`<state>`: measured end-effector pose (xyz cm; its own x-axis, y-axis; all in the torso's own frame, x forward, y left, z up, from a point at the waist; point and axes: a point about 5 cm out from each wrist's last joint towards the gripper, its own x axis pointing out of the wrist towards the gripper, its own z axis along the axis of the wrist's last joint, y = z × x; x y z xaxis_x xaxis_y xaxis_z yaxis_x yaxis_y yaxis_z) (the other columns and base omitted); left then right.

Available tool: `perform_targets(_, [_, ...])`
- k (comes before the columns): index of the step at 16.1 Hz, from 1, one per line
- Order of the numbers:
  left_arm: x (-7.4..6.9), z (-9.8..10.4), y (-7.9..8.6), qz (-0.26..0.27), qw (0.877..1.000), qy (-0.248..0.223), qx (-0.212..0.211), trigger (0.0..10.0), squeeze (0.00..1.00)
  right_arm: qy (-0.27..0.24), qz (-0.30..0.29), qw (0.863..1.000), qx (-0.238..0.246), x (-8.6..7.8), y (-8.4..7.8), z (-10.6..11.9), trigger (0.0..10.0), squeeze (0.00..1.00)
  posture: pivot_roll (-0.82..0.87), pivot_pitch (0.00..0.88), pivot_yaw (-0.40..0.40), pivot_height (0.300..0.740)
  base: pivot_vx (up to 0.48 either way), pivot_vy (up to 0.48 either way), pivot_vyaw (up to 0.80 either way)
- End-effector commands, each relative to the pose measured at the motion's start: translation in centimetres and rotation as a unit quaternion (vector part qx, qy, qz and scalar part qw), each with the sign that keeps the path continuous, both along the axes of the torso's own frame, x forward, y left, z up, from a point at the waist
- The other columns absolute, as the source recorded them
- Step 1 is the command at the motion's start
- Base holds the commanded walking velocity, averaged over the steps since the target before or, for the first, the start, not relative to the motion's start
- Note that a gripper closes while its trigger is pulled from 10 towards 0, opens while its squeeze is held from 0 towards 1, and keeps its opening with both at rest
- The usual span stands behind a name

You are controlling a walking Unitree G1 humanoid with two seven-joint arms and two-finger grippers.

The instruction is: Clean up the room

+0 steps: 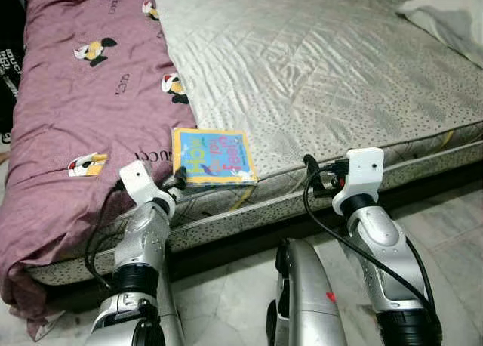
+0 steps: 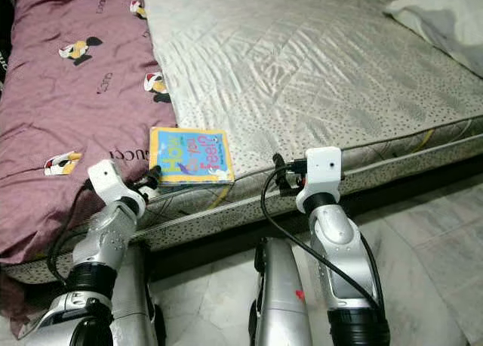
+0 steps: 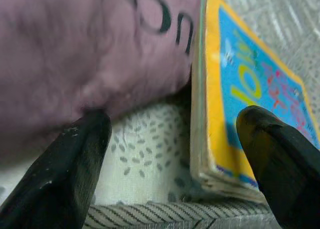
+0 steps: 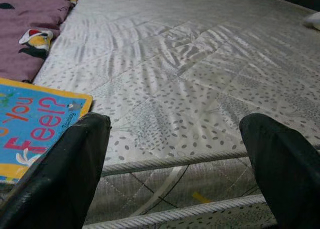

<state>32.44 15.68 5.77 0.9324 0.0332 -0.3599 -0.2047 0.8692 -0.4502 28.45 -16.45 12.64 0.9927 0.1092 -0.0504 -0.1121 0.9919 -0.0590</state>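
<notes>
Quilted grey mattress (image 1: 324, 66) fills the left eye view, with one mauve printed blanket (image 1: 83, 112) draped over its left side and one white pillow (image 1: 445, 13) at its far right corner. One board book (image 1: 213, 158), yellow-bordered with a blue cover, lies flat at the near edge of the mattress, its left side touching the blanket's hem. The left gripper (image 1: 178, 181) sits at the book's near-left corner; the right gripper (image 1: 313, 176) is at the same near edge, well apart from the book on its right. The left arm is therefore the nearer one.

Right eye view: the same layout. The book (image 2: 190, 156) has one side parallel to the mattress edge; its printed title reads sideways from the robot's side.

Left wrist view: the fingers (image 3: 70, 174) stand apart, empty. One finger lies before the blanket (image 3: 75, 49), the other before the book (image 3: 250, 99), whose near-left corner and page edges lie between them. The book is thus directly ahead and slightly toward the robot's right. Judged from this, a small advance would bring the fingers around that corner.

Right wrist view: the fingers (image 4: 60, 179) are spread wide, holding nothing, aimed across bare mattress (image 4: 200, 79). The book (image 4: 35, 129) lies off toward the robot's left.
</notes>
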Motion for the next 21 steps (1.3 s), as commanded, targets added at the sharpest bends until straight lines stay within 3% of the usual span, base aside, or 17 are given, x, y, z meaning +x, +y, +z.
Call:
perform_targets(1, [0.5, 0.6, 0.0, -0.001, 1.0, -0.013, -0.002, 10.0, 0.0, -0.004, 0.0, 1.0, -0.002, -0.3, 0.0, 0.4, 10.0, 0.0, -0.15, 0.118, -0.02, 0.471, 0.0, 0.0, 0.0])
perform_targets(6, [1.6, 1.2, -0.1, -0.02, 0.999, -0.026, -0.014, 10.0, 0.0, -0.007, -0.002, 1.0, -0.002, -0.3, 0.0, 0.4, 10.0, 0.0, -0.16, 0.117, -0.019, 0.462, 0.0, 0.0, 0.0])
perform_targets(8, [2.1, 0.9, -0.3, -0.045, 0.998, -0.008, -0.036, 10.0, 0.0, -0.009, -0.002, 1.0, -0.004, -0.2, 0.0, 0.5, 10.0, 0.0, -0.16, 0.105, -0.019, 0.462, 0.0, 0.0, 0.0])
perform_targets(9, [2.3, 1.0, -0.3, -0.056, 0.998, -0.01, -0.039, 8.7, 0.0, -0.012, -0.004, 1.0, -0.006, -0.1, -0.1, 0.7, 10.0, 0.0, -0.16, 0.102, -0.019, 0.462, 0.0, 0.0, 0.0])
perform_targets(10, [2.5, 1.2, -0.2, -0.052, 0.998, -0.015, -0.044, 0.0, 0.0, -0.013, -0.005, 1.0, -0.006, 0.0, -0.1, 0.7, 10.0, 0.0, -0.17, 0.099, -0.019, 0.462, 0.0, 0.0, 0.0])
perform_targets(15, [3.6, 2.3, -0.5, -0.08, 0.995, -0.028, -0.061, 0.0, 0.0, -0.016, -0.007, 1.0, -0.009, 0.3, 0.0, 0.7, 10.0, 0.0, -0.16, 0.078, -0.022, 0.462, 0.0, 0.0, 0.0])
perform_targets(21, [4.0, 2.9, 1.0, -0.066, 0.993, -0.041, -0.087, 0.0, 0.0, -0.03, -0.011, 1.0, -0.003, 1.3, 0.5, 1.0, 10.0, 0.0, -0.14, 0.059, -0.002, 0.462, 0.0, 0.0, 0.0])
